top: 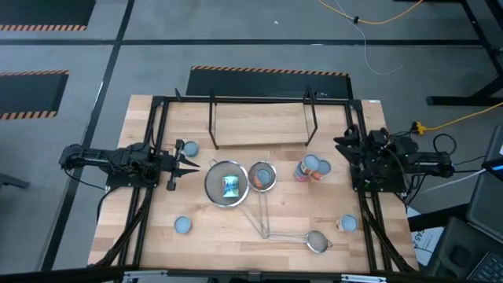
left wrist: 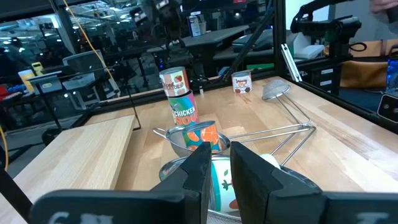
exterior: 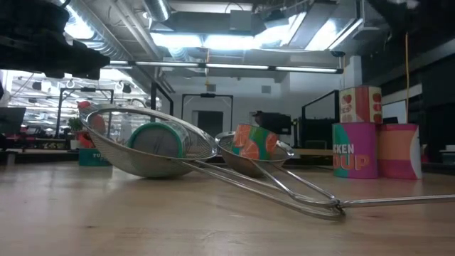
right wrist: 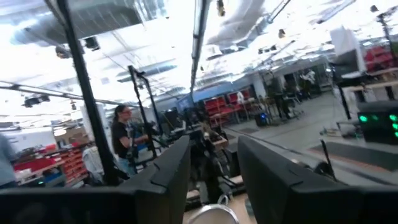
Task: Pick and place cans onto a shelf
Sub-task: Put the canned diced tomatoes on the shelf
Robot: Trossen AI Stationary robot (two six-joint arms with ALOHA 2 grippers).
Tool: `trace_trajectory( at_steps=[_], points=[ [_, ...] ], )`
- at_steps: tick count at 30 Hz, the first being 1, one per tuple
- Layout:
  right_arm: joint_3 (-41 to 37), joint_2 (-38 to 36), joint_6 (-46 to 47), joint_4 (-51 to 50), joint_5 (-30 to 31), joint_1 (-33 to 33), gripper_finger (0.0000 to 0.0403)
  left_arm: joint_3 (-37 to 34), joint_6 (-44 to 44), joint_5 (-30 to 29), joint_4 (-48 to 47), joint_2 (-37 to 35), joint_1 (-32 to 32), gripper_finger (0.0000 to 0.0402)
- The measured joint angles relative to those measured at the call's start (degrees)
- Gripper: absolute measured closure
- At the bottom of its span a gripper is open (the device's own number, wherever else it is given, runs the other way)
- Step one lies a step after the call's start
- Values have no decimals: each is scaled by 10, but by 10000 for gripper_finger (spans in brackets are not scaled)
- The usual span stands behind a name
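Grey concrete floor (top: 236, 39) with orange-and-black hazard stripes (top: 267, 71) surrounds the table — yellow cable (top: 369, 16) trails across it; overhead, bright ceiling lights (exterior: 213, 39) glare.
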Motion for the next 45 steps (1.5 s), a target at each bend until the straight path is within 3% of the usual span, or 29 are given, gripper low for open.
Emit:
trace_trajectory(
  at_steps=[6,16,24,30,36,45],
  points=[
    [116,102,-1,-110,-9,0,266,0,0,0,0,0,0,347],
    [358,336,87,-402,-9,0,268,0,0,0,0,0,0,347],
    [493,478,168,-566,-8,0,268,0,0,0,0,0,0,347],
    [540,555,237,-639,-16,0,268,0,0,0,0,0,0,347],
    [545,613,293,-661,-61,0,268,0,-1,0,0,0,0,347],
    [545,689,311,-688,-72,0,268,0,-1,0,0,0,0,347]
  ],
)
